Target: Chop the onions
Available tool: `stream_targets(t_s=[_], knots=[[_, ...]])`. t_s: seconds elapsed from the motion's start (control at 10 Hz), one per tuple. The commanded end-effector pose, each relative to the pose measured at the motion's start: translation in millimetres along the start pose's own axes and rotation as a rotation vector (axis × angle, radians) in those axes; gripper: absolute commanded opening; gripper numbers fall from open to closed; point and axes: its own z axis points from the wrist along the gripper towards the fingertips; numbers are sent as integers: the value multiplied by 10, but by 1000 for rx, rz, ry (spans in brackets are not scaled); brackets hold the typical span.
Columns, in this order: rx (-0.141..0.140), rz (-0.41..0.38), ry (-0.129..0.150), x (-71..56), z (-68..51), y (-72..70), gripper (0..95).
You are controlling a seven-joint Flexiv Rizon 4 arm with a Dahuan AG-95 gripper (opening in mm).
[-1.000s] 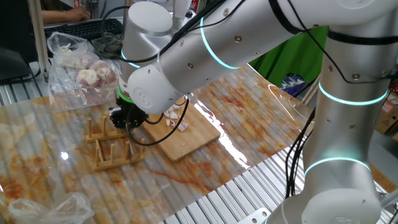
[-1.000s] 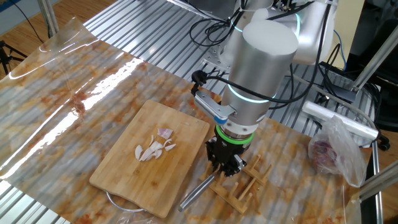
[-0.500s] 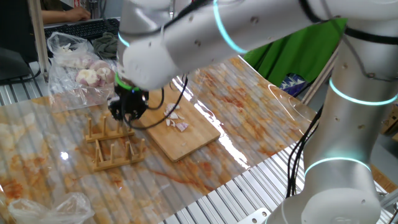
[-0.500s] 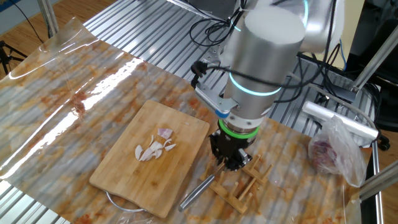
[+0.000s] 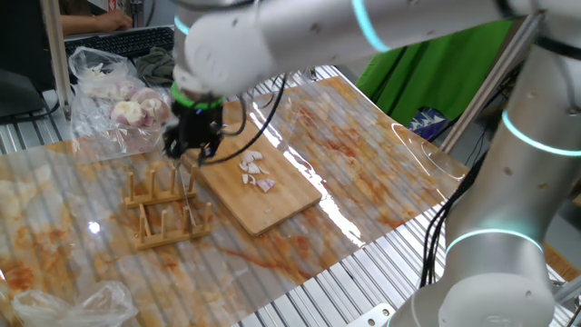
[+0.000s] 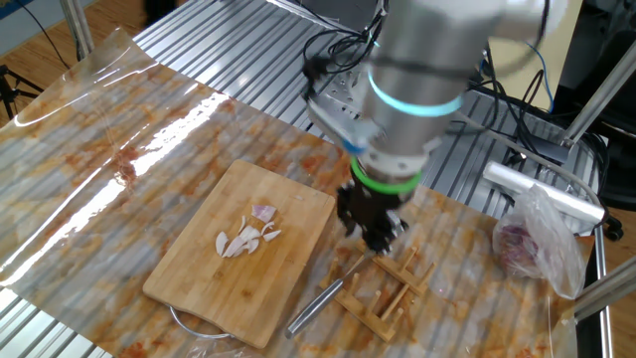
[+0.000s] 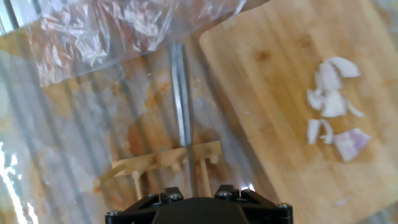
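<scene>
The chopping looked done. The onions (image 7: 333, 102) lay in a loose cluster on the bamboo cutting board (image 7: 273, 74), toward its right side in the hand view. They were in wedges and slivers rather than fine bits, but the cutting was judged to be done.

The knife (image 7: 180, 93) was not at the onions. It lay just left of the board, its blade end resting in the wooden rack (image 7: 161, 163) and its metal handle reaching away toward the crumpled plastic at the far edge of that view.

The gripper (image 6: 373, 227) hung above the rack and the knife. Nothing could be seen in its grasp, and the fingers were partly open. The gripper appeared to be rising away from the knife, leaving it in the rack.

By count:
- One cutting board.
- One knife.
- One rack.
- One clear bag of whole bulbs (image 5: 113, 95), at the far left of one fixed view.
- About seven onion pieces; the overlap left the exact number uncertain.
</scene>
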Motion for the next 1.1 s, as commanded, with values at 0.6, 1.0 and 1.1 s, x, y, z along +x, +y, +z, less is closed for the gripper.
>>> stream_targets(t_s=[0.6,1.0,1.1], knots=[[-16,-268,-10,-658,-155,-839,190],[-35,-327,-7,-852,-111,-1139,190],[-45,-349,-5,-919,-104,-1256,0]])
